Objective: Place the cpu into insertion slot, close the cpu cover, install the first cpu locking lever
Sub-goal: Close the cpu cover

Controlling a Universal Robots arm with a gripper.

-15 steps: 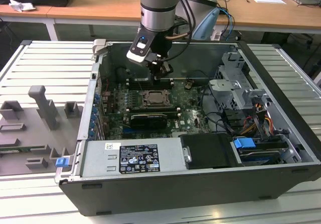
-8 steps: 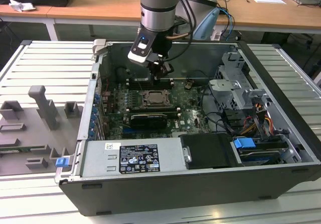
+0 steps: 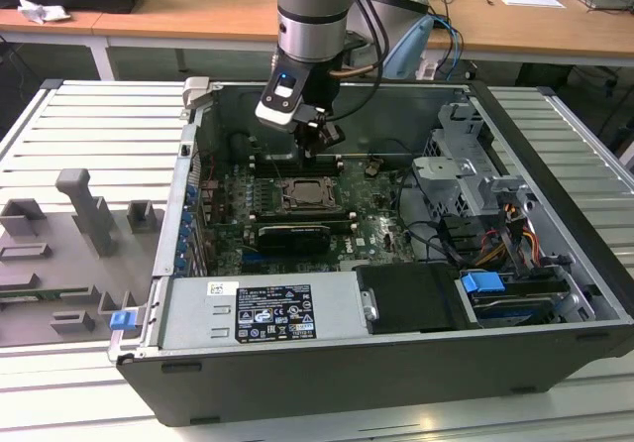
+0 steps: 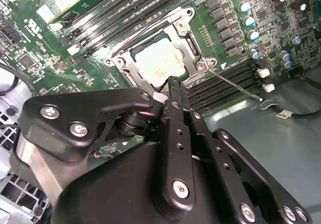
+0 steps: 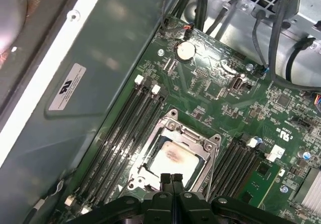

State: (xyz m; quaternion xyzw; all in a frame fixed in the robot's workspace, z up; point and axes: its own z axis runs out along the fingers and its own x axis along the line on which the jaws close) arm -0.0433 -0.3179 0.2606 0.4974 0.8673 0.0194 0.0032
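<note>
Jaws: fully closed. The two fingertips (image 5: 164,180) meet along a thin seam with nothing between them. The gripper (image 5: 170,180) holds nothing.

Position: the tips hang just over one edge of the socket, close to a corner of the cpu cover (image 5: 195,132). Whether they touch the frame can't be told from these angles; probably just clear of it.

cpu (image 5: 173,158): seated in the socket near the middle of the motherboard (image 5: 225,93), between the two banks of memory slots (image 5: 135,118). It lies flat with the metal top up and a brownish smear near the centre. It is near enough square that no long axis stands out. Its edges run parallel to the memory slots.

Cover: down over the chip, which shows through the central opening.

locking lever (image 4: 235,85): thin wire, appears unlatched. Its long axis slants out from a socket corner, across the nearer memory bank toward the board's edge and the floor of the computer case (image 3: 297,363).

Risks, as judged:
- Closed tips bearing on a thin round wire could slip off and rake the memory slot clips or nearby board components.
- A sprung lever let go short of its hook could snap back.
- If the cover is not fully flat, pressing the lever may load the chip unevenly against the socket contacts.
- The case wall is close to the wrist, so there is little room for sideways correction.
</note>
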